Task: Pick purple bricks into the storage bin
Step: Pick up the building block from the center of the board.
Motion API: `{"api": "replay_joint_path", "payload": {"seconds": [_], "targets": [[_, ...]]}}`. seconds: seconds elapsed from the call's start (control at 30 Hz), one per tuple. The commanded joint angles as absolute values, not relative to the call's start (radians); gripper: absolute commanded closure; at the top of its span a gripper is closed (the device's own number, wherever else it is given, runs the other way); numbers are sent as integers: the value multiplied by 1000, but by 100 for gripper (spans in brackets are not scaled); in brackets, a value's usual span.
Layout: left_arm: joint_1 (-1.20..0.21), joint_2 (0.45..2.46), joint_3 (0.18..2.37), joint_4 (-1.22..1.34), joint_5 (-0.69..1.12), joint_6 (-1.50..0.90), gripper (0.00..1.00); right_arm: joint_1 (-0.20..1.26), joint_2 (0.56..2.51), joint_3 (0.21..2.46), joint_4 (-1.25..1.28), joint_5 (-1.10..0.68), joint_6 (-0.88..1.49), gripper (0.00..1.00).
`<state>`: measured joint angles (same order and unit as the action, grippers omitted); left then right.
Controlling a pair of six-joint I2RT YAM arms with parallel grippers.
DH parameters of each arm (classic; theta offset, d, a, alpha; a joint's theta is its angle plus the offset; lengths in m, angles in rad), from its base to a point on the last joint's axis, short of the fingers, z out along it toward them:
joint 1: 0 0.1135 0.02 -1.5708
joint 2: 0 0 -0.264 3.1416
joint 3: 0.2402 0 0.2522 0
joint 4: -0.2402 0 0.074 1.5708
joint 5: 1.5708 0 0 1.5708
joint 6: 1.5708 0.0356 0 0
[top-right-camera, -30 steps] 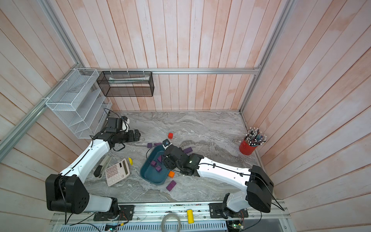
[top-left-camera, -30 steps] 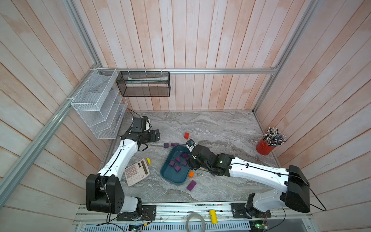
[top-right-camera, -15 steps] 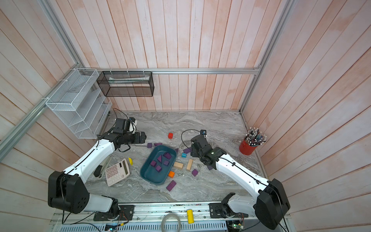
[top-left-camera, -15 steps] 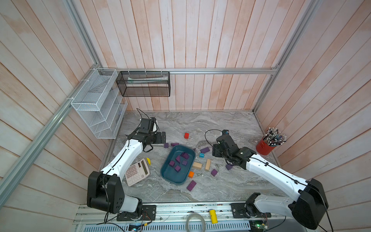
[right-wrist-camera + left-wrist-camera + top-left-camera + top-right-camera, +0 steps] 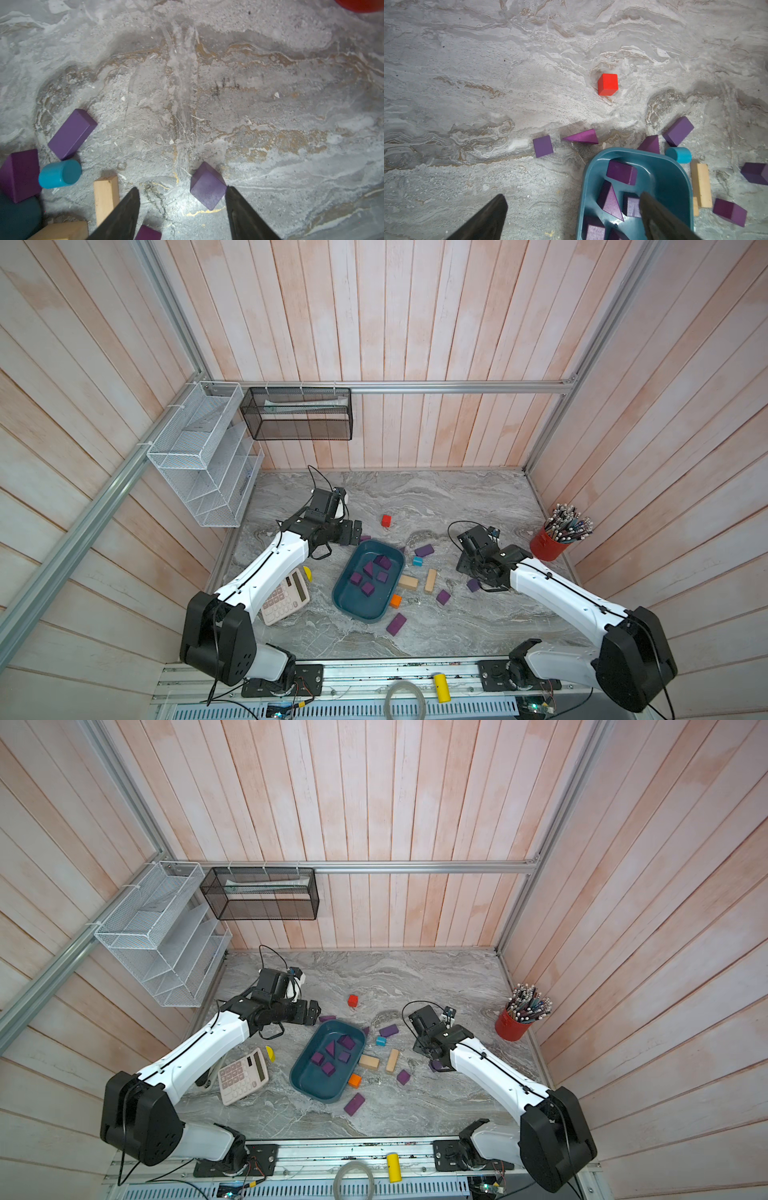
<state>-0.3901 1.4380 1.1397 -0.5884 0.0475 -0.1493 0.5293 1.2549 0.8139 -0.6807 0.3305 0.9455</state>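
Front: purple oblong (image 5: 396, 623), loose on the surface (image 5: 436, 635) just before the storage bin (image 5: 355, 609); several purple bricks (image 5: 368, 588) are held inside.
Middle: right pincer (image 5: 181, 188), spread, nothing pinched; purple cube (image 5: 207, 187) is found corner-on, crowding one finger (image 5: 239, 207). The pincer is best centred and turned so flat faces are met before closing.
Far: left pincer (image 5: 573, 195), spread wide, empty, by the bin's rim; wedge (image 5: 581, 137) lies beyond.

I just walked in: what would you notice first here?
The teal storage bin in the middle of the marble table, holding five purple bricks, with more scattered around it. Then the white left arm and right arm reaching in from the front, and a red cup of pencils by the right wall.
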Motion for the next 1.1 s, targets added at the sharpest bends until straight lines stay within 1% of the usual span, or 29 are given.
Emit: {"api": "replay_joint_path", "payload": {"seconds": [0.0, 0.2, 0.33, 0.53, 0.8, 1.07], "targets": [[-411, 1451, 1143, -597, 30, -132, 0, 506, 1262, 805, -753, 318, 1084, 33], [-439, 1461, 1144, -601, 6, -131, 0, 494, 1289, 830, -804, 310, 1252, 34], [-460, 1471, 1143, -607, -17, -128, 0, 481, 1324, 847, -825, 279, 1310, 34], [-484, 1479, 1144, -615, -61, -123, 0, 463, 1324, 810, -771, 199, 1369, 35], [-494, 1491, 1147, -616, -53, -124, 0, 411, 1331, 791, -739, 173, 1372, 35], [-505, 1501, 1150, -621, -60, -121, 0, 399, 1349, 771, -718, 163, 1364, 35]]}}
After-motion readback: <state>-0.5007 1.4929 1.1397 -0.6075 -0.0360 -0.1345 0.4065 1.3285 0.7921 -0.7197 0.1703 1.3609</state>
